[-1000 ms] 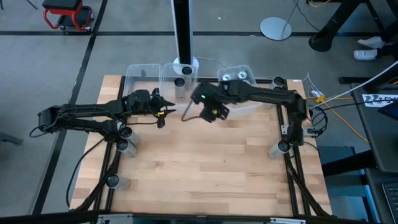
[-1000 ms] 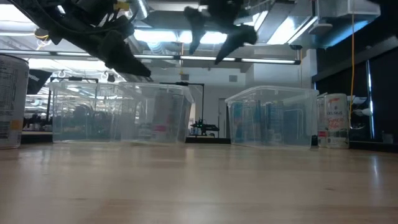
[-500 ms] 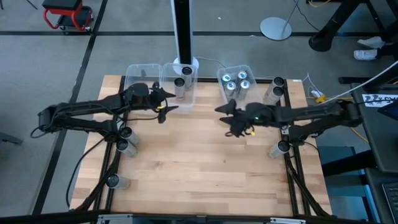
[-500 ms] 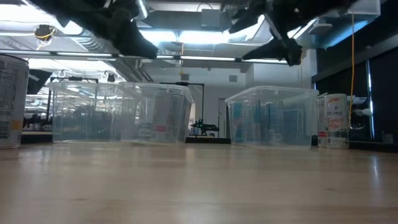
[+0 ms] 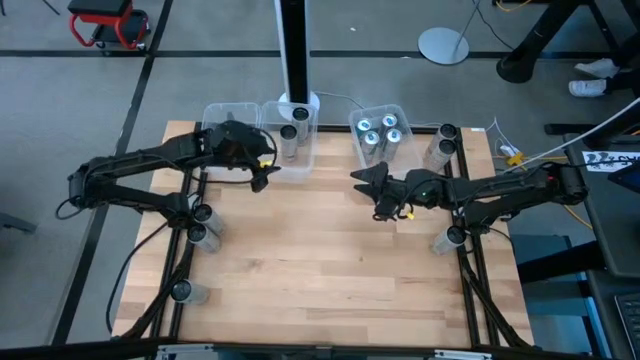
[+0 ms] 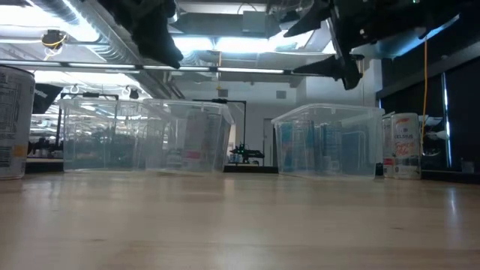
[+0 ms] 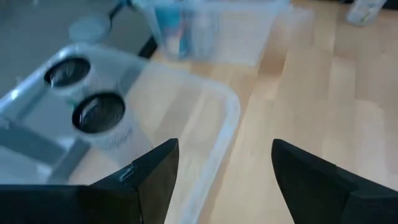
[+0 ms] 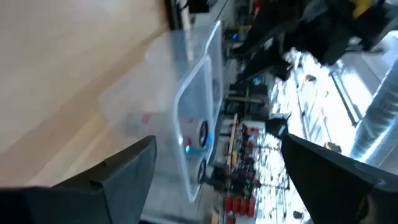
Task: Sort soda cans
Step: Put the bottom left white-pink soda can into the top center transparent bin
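Overhead view is giving us the whole layout: left gripper [image 5: 262, 172] is hovering at the near edge of the middle clear bin [image 5: 222, 118], right gripper [image 5: 374, 192] is hovering over bare table [image 5: 320, 260] just in front of the right clear bin [image 5: 398, 112]. Both are empty, with fingers spread apart; the right one is standing wide.

We're counting two cans in the middle bin [image 5: 293, 134], and four silver cans with bluish tops [image 5: 380, 134] in the right bin. Outside the bins, two cans [image 5: 442, 146] are standing beside the right bin on the table's right edge, one more can [image 5: 451, 238] farther down that edge, two [image 5: 202, 224] at the left edge, and one [image 5: 182, 291] near the front-left corner.

Low view is adding what the top-down shot can't: both grippers are hanging well above the tabletop, clear of the bin rims, and the white can with red lettering [image 6: 403, 155] at the right is standing upright on its base. A big can [image 6: 13, 121] is filling the left edge, also upright.

Left wrist view is showing two dark can tops [image 7: 98, 113] through the clear wall, just ahead of the left gripper's fingers [image 7: 157, 177], not between them. Right wrist view is showing the middle bin [image 8: 198, 112] ahead of that gripper, well apart, with cans inside it blurred.

All cans we're seeing are standing upright, long axis vertical, tops facing up.
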Motion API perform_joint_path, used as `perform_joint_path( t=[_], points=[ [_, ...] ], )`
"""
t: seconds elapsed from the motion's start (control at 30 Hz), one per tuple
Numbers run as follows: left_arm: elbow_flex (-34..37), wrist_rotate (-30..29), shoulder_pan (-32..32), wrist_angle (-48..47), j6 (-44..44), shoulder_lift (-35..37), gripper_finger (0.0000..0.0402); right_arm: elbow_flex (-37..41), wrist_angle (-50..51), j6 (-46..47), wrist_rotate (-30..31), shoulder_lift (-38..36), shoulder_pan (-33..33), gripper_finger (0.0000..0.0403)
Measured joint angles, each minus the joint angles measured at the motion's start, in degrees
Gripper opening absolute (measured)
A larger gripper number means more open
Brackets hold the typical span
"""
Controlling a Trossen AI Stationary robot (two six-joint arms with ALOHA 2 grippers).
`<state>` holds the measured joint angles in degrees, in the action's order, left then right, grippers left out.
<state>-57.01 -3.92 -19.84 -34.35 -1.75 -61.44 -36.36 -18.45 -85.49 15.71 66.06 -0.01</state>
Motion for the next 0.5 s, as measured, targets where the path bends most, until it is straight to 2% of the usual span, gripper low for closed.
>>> perform_joint_path(
  t=[0.33, 0.5],
  points=[
    [-11.65, -0.05, 4.22, -31.08, 17.52, -0.38, 0.0247, -0.04, -6.37, -0.22, -13.86, 1.93, 0.04, 0.0342],
    [-11.93, 0.10, 9.31, -41.18, 27.79, -0.43, 0.0247, -0.04, -8.60, -0.24, -15.40, 4.13, 0.02, 0.0342]
  ],
)
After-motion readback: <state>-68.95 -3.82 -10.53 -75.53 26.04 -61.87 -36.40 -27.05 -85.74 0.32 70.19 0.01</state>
